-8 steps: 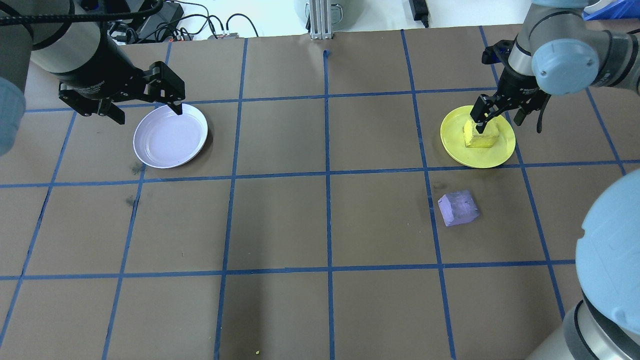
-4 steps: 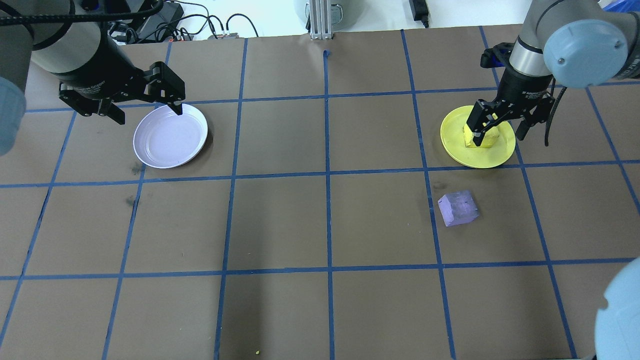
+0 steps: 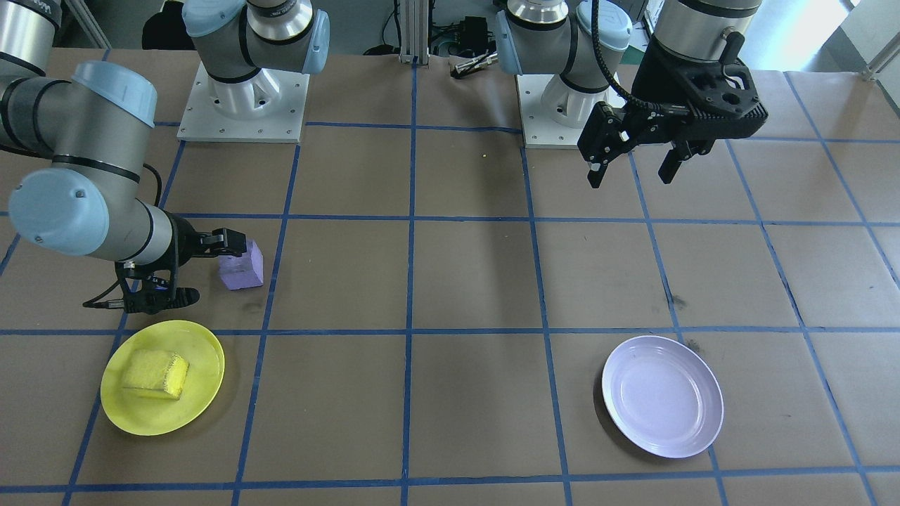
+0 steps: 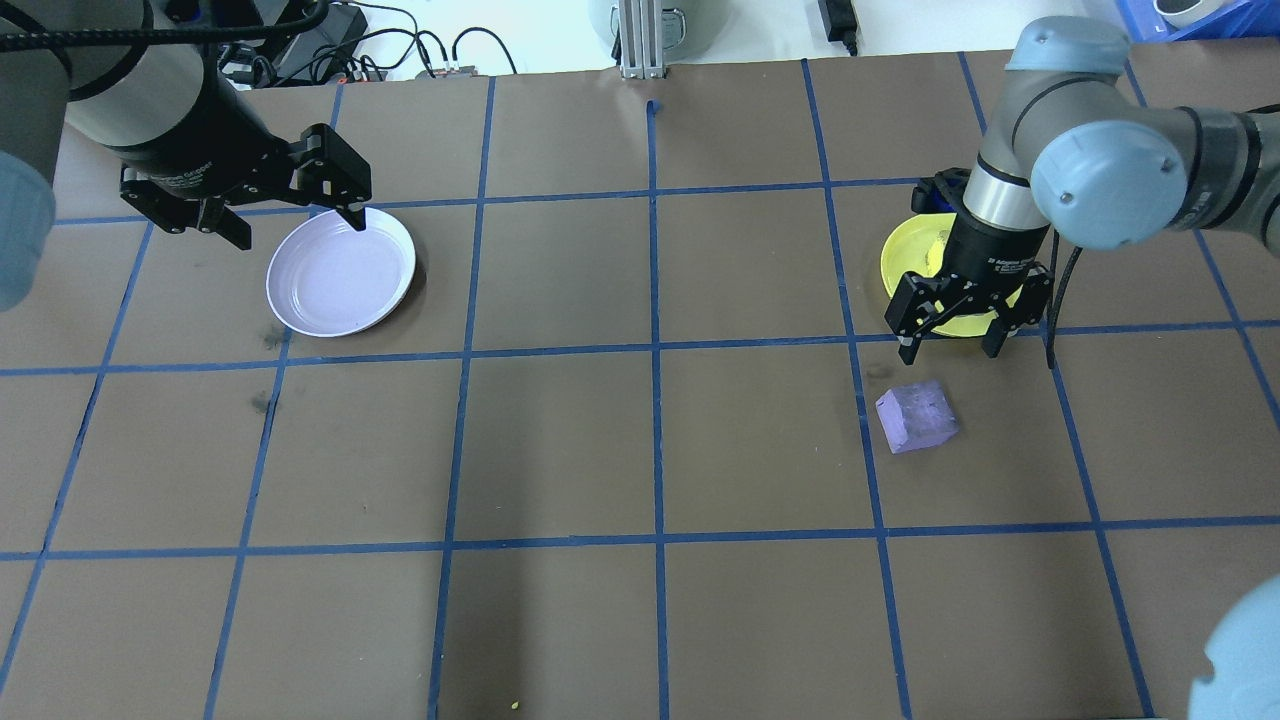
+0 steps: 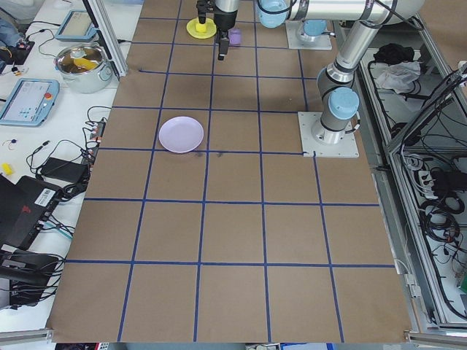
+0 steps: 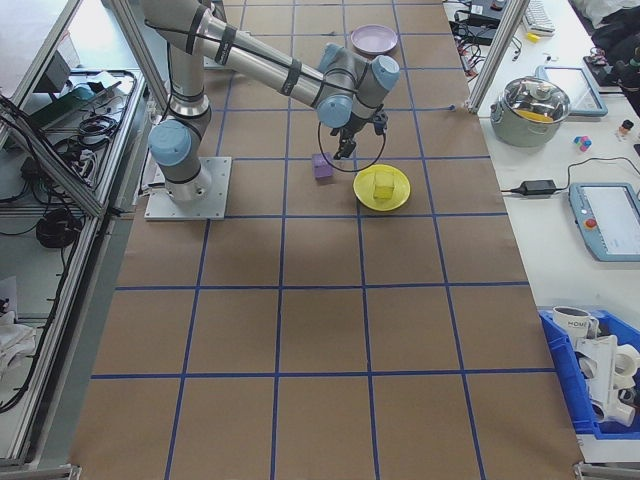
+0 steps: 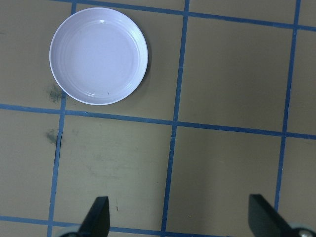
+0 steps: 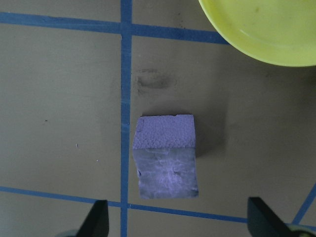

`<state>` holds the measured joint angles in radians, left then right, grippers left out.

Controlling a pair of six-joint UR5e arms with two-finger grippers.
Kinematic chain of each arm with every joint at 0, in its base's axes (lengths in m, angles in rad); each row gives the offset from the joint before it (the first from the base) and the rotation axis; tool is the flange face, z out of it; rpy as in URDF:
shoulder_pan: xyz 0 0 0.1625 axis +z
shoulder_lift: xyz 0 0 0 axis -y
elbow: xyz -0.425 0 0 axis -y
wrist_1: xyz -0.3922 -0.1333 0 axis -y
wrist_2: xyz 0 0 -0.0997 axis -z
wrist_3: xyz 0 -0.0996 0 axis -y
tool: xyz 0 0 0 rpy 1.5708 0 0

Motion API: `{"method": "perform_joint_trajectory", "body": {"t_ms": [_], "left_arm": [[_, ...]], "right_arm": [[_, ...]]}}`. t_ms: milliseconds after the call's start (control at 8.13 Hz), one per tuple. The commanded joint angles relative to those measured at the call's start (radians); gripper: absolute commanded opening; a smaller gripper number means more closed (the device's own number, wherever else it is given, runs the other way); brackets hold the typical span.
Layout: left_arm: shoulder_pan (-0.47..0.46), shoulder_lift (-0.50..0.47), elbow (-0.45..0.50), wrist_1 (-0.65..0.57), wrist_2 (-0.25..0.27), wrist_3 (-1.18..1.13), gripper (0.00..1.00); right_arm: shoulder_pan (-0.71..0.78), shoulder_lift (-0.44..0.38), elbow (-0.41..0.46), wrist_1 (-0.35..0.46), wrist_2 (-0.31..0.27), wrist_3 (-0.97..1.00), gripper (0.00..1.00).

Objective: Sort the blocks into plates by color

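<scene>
Yellow block lies in the yellow plate, at the table's far side from the robot, toward its right end. Purple block sits on the brown paper just beside that plate on the robot's side, apart from it, one edge on a blue tape line. Right gripper hangs over the near rim of the yellow plate, between plate and purple block, fingers spread wide with nothing between them; its wrist view shows the purple block below and between the two fingertips, not touched. Lavender plate rests toward the table's left end, far side, with nothing in it. Left gripper is raised on the robot's side of that plate, jaws wide apart and holding nothing; its wrist view looks down on the lavender plate well ahead of the fingertips. Table is covered in brown paper gridded with blue tape.
</scene>
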<state>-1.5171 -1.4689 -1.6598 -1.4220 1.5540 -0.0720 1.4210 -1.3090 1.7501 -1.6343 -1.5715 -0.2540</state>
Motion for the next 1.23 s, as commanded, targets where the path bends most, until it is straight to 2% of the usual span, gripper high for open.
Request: {"method": "perform_joint_trajectory", "body": {"t_ms": [0,369,615,738,861,984,1107], "left_arm": [[0.000,-0.002,0.000,0.000,0.001,0.000,1.00],[0.000,-0.002,0.000,0.000,0.001,0.000,1.00],[0.000,0.001,0.000,0.000,0.000,0.000,1.00],[0.000,0.001,0.000,0.000,-0.002,0.000,1.00],[0.000,0.001,0.000,0.000,0.000,0.000,1.00],[0.000,0.002,-0.002,0.000,-0.002,0.000,1.00],[0.000,0.002,0.000,0.000,0.000,0.000,1.00]], "right_arm": [[0.006,0.008,0.092,-0.086,0.007,0.007,1.00],[0.006,0.037,0.170,-0.174,0.007,0.007,1.00],[0.007,0.054,0.199,-0.205,0.005,0.007,1.00],[0.007,0.057,0.209,-0.208,0.008,0.007,0.67],[0.007,0.057,0.210,-0.206,0.007,0.009,0.12],[0.007,0.048,0.209,-0.205,0.007,0.007,0.00],[0.007,0.047,0.194,-0.208,0.008,0.006,0.00]]}}
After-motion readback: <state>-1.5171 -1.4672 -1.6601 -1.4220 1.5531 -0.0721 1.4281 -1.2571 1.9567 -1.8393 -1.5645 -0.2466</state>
